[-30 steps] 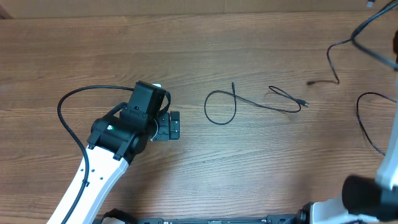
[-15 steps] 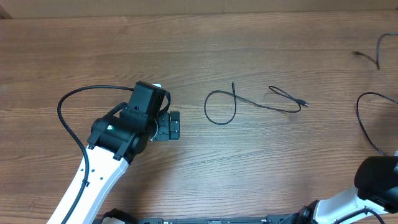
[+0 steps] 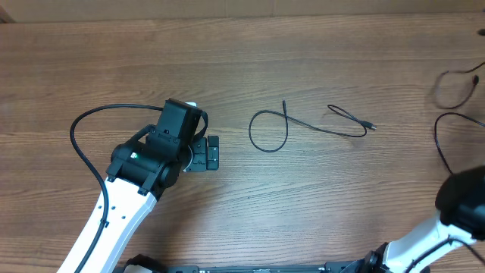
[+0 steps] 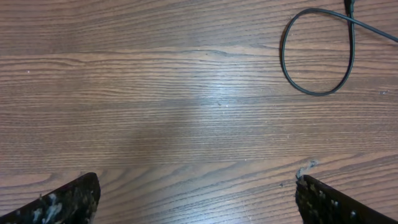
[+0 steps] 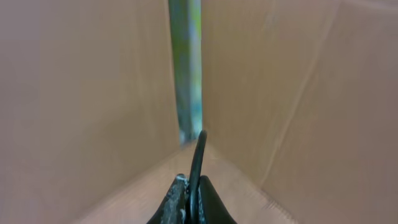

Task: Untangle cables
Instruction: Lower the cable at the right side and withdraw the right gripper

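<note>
Left fingers wide above table, looped cable ahead; right fingers clamped on black cable.

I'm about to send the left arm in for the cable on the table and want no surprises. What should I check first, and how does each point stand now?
1. Left jaws open and empty: ok; the fingertips stand wide apart with nothing between them.
2. Table cable in the left wrist view: ok; its loop lies upper right, apart from the jaws.
3. Table cable lying straight: not ok; it crosses itself at the loop.
4. Right jaws gripping: ok; shut on a thin held cable.
5. Held cable clear of the table cable: ok; it shows as a blurred cord at the overhead's right edge, well apart.
</note>
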`<act>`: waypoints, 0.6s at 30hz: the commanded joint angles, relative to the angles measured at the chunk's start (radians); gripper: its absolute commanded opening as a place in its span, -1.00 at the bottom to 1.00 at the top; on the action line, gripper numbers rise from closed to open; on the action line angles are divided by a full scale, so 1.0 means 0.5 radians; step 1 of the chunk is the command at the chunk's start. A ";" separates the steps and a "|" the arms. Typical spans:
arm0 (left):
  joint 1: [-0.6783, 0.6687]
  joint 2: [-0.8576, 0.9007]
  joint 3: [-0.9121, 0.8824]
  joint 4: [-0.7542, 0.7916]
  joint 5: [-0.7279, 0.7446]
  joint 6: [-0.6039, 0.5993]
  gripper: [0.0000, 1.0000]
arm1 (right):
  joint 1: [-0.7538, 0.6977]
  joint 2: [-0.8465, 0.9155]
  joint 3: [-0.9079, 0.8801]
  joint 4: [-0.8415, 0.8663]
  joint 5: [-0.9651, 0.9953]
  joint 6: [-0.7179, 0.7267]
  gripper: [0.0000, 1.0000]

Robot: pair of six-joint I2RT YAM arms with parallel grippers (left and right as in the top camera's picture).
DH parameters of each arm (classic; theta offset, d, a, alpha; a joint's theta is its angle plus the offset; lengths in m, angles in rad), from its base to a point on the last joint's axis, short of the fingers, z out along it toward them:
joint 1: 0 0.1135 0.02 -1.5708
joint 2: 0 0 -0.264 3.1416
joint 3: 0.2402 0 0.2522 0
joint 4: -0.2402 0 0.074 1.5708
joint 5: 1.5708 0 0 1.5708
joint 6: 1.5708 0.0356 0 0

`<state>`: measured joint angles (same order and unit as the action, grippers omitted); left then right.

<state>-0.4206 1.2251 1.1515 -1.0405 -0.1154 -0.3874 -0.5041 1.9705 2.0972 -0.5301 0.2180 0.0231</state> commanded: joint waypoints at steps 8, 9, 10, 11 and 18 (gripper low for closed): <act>0.012 -0.006 0.006 0.002 0.008 -0.019 1.00 | -0.015 0.257 -0.008 -0.207 -0.014 0.074 -0.43; 0.012 -0.006 0.006 0.002 0.008 -0.019 0.99 | -0.016 0.261 -0.008 -0.221 -0.015 0.074 0.22; 0.012 -0.006 0.006 0.002 0.008 -0.019 1.00 | -0.016 0.262 -0.008 -0.233 -0.021 0.074 0.61; 0.012 -0.006 0.006 0.002 0.008 -0.019 1.00 | -0.015 0.262 -0.007 -0.246 -0.022 0.075 0.89; 0.012 -0.006 0.006 0.002 0.008 -0.019 0.99 | -0.009 0.217 -0.007 -0.454 -0.383 0.164 1.00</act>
<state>-0.4206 1.2251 1.1515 -1.0405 -0.1154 -0.3874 -0.5045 2.1082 2.0869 -0.7361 0.1524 0.0780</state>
